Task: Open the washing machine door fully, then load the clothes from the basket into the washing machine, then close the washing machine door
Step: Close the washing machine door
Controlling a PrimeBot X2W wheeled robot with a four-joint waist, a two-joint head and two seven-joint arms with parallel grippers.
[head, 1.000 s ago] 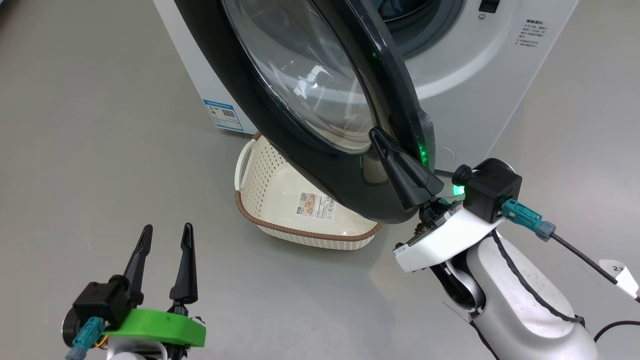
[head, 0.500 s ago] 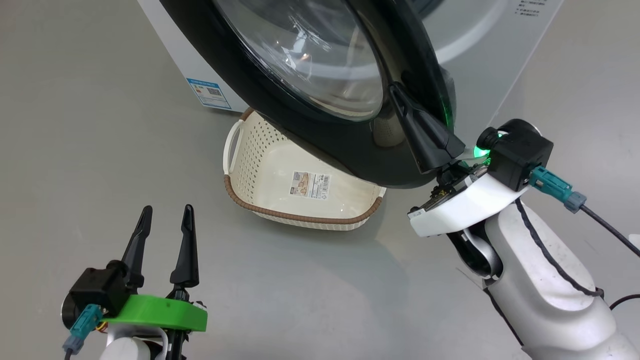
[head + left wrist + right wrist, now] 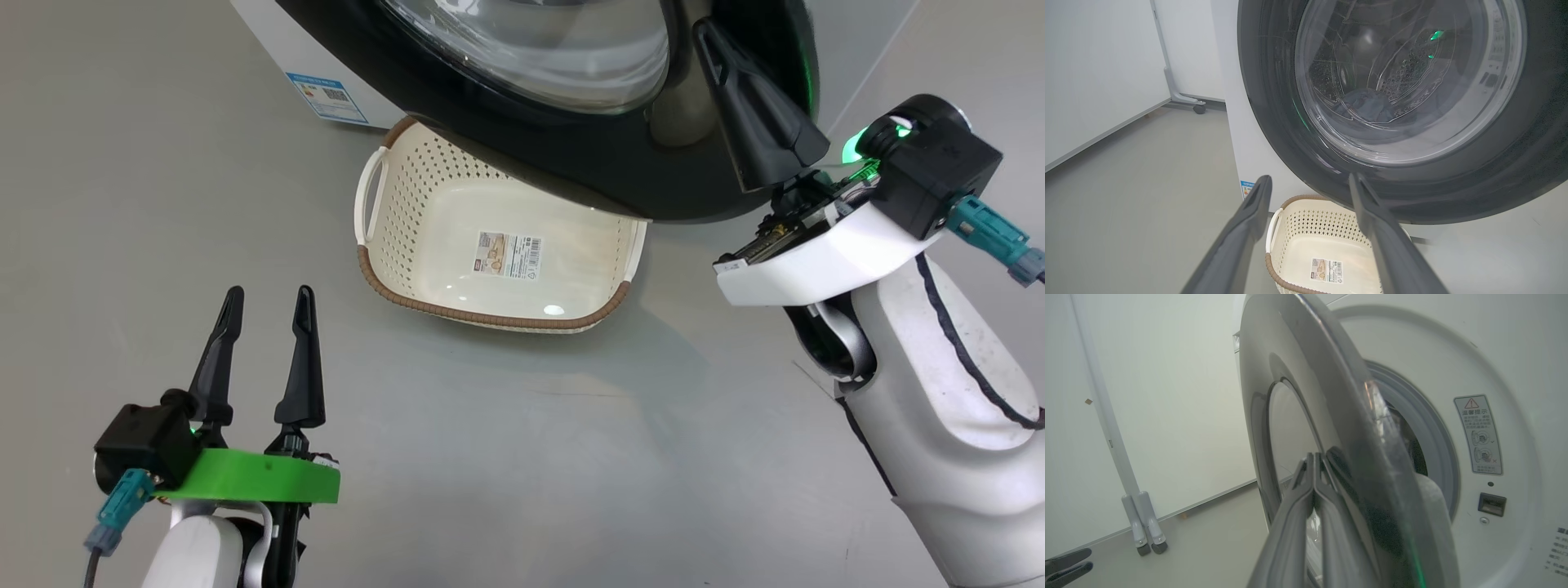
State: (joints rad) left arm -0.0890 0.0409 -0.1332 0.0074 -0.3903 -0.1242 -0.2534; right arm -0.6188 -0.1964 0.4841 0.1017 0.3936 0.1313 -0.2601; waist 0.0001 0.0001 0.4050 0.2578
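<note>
The washing machine door (image 3: 571,167) stands ajar, its black rim hanging over the far edge of the basket (image 3: 424,302). My right gripper (image 3: 707,33) is shut, holding nothing, its fingers (image 3: 1314,486) laid against the door's outer face near the free edge (image 3: 1339,396). The cream basket (image 3: 1306,228) holds nothing but its label sticker. Through the door glass, bluish clothes (image 3: 1367,104) lie in the steel drum. My left gripper (image 3: 268,296) hovers open above the floor, short of the basket. The washing machine (image 3: 1494,355) shows its grey gasket (image 3: 1433,428).
Bare grey floor (image 3: 571,457) stretches around the basket. A blue label (image 3: 322,94) marks the machine's side (image 3: 294,49). A white wheeled stand (image 3: 1145,535) and white wall panels rise to the left of the machine. The latch slot (image 3: 1492,504) sits right of the opening.
The head view has shifted. My right gripper, still shut against the door, has travelled up and right in the picture with the door's edge. More of the basket is uncovered. My left gripper stays open.
</note>
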